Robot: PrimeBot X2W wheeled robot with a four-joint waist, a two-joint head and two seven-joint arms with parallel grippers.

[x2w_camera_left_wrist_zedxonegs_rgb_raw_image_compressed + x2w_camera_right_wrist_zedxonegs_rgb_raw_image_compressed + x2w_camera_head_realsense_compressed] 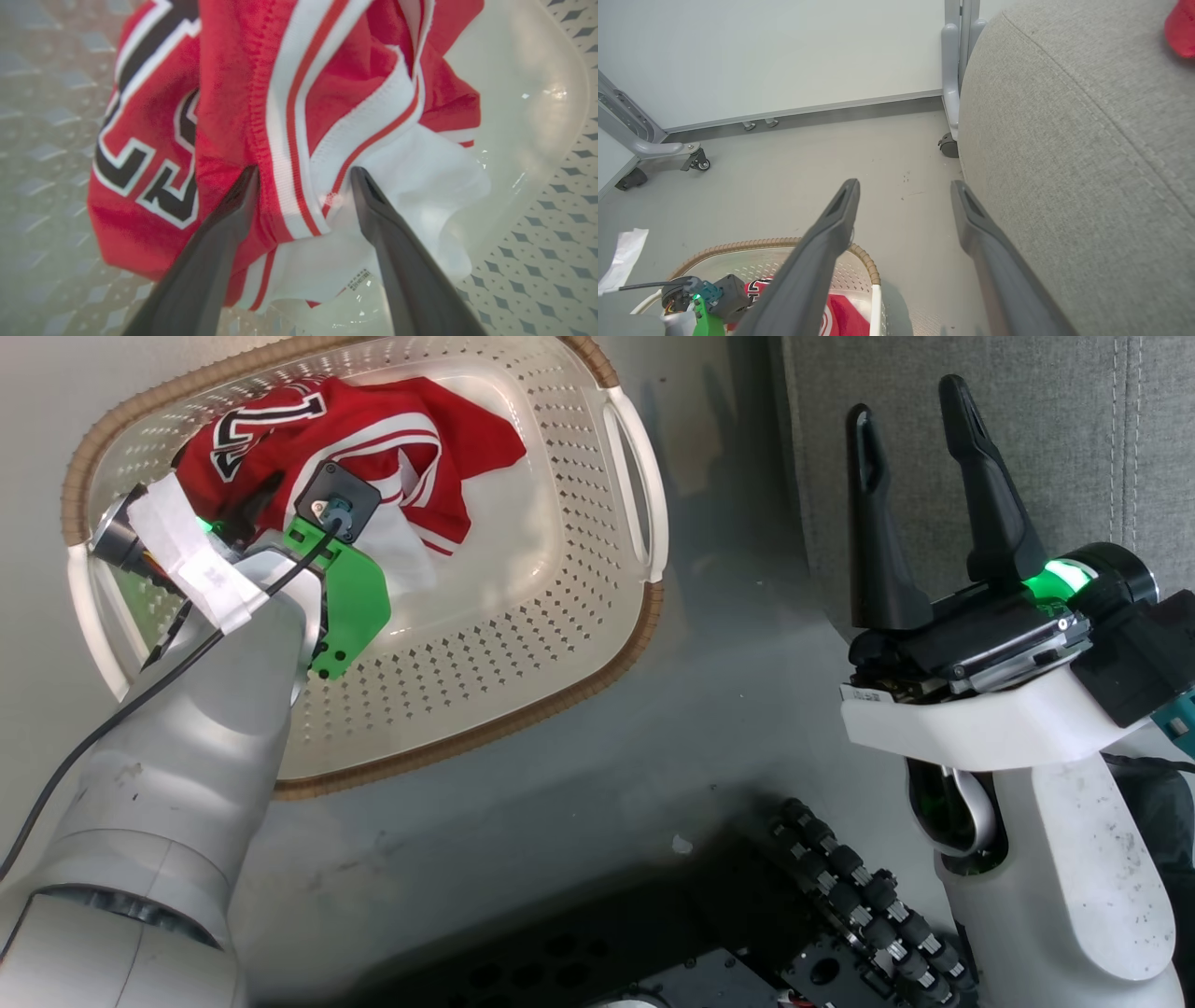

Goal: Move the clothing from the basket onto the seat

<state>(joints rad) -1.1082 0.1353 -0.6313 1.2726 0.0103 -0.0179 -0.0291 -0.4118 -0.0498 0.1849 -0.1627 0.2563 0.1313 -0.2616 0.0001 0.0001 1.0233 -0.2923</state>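
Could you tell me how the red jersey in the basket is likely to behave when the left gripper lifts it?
The red jersey lies crumpled in folds, so it will probably be floppy and drape from the fingers. It looks thin, so likely light. Its loose white panel may trail over the basket wall.

Basket (pixel 523 569) top rim cut off by head view's edge. Clothing (pixel 224 116) tag (pixel 357 281) print too small to read. Red bit (pixel 1181 28) on seat (pixel 1064 140) cropped, can't ID.
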